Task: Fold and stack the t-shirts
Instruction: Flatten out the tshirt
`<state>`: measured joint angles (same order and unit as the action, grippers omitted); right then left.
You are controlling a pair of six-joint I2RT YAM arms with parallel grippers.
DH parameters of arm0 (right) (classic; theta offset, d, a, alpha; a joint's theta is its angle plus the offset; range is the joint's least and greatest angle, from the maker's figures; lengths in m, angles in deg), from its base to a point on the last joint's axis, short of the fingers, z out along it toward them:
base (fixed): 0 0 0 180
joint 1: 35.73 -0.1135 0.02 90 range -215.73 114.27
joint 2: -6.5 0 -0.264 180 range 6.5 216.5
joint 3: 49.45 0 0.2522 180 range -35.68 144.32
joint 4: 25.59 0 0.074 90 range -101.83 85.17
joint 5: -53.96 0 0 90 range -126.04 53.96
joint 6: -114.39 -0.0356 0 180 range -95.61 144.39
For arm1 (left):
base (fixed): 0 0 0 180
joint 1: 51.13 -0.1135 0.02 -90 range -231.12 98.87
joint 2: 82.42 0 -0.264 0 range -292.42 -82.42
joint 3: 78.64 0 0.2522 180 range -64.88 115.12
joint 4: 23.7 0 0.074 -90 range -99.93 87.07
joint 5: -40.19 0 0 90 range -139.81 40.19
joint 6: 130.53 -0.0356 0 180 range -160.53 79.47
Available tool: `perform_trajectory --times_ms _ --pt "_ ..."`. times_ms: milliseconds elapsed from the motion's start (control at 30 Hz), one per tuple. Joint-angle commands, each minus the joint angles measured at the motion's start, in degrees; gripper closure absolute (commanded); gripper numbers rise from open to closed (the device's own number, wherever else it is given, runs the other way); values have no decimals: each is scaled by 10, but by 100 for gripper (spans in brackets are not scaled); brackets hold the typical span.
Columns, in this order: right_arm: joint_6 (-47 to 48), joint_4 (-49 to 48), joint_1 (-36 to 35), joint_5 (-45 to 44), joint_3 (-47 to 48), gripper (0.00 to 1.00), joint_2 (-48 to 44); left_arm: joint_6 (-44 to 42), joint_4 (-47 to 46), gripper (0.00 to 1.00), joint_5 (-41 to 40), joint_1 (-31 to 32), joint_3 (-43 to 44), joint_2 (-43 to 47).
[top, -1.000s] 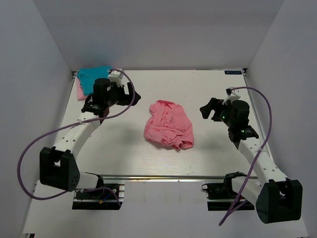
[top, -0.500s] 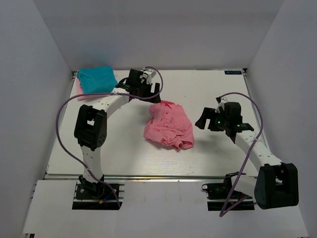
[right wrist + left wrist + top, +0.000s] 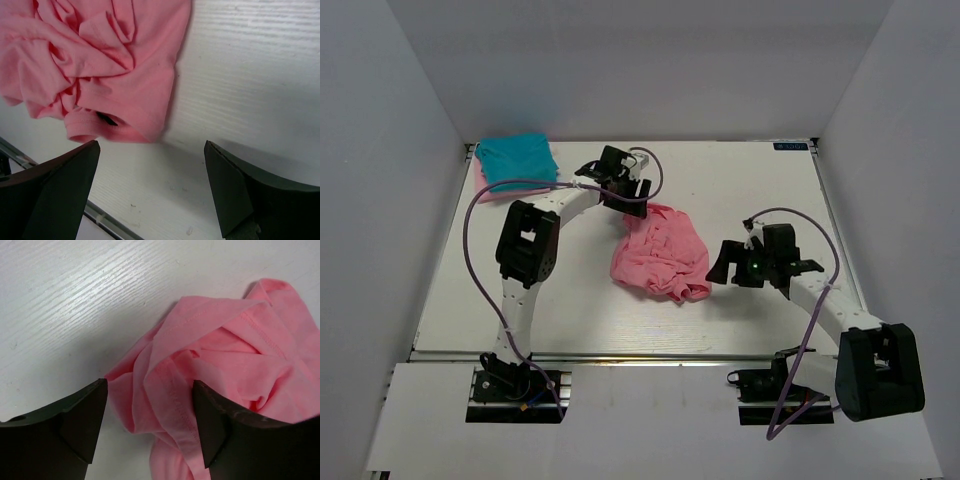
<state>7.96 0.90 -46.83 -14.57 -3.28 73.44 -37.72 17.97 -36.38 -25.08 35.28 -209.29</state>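
A salmon-pink t-shirt (image 3: 662, 254) lies crumpled at the table's middle; it also shows in the left wrist view (image 3: 225, 355) and the right wrist view (image 3: 100, 60). A folded teal-blue t-shirt (image 3: 516, 159) lies at the far left corner on a pale pink t-shirt (image 3: 486, 191), of which only an edge shows. My left gripper (image 3: 636, 192) is open just above the salmon shirt's far-left edge, with cloth between its fingers (image 3: 80, 415). My right gripper (image 3: 728, 263) is open and empty, just right of the shirt's near-right corner.
The white table (image 3: 580, 310) is boxed in by grey walls on three sides. A metal rail (image 3: 620, 355) runs along the near edge. Cables loop off both arms.
My left gripper has swung right from the teal shirt to the salmon shirt's far edge. My right gripper has moved left and nearer, toward the shirt's right side.
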Motion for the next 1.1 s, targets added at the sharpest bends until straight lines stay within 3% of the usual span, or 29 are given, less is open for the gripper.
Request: perform_trajectory --times_ms 0,33,133,233,367,400,767,867,900,1000,1067 --pt "-12 -17 -10 33 -13 10 10 -10 -3 22 9 5 34 6" --pt "-14 -16 -16 30 -17 10 10 -4 -3 33 14 5 34 -3" --pt "-20 -17 -19 30 -25 10 10 3 -21 48 31 5 34 -3" --pt "-26 -22 -28 26 -33 10 14 3 -32 71 38 10 28 -3" --pt "-35 -33 -36 11 -37 10 24 8 -37 90 38 10 16 -3" --pt "-39 -42 -38 9 -39 10 27 8 -37 100 38 10 16 -3" --pt "-77 -142 -60 -6 -33 18 98 26 -108 100 60 10 -76 86" --pt "-77 -151 -65 -5 -30 38 107 32 -108 100 60 10 -83 103" --pt "-77 -153 -63 -7 -29 63 105 32 -108 100 60 10 -88 108" --pt "-67 -147 -64 -10 -18 100 101 32 -116 100 55 10 -100 134" --pt "-62 -128 -64 -25 -5 100 96 32 -121 100 55 10 -100 147"
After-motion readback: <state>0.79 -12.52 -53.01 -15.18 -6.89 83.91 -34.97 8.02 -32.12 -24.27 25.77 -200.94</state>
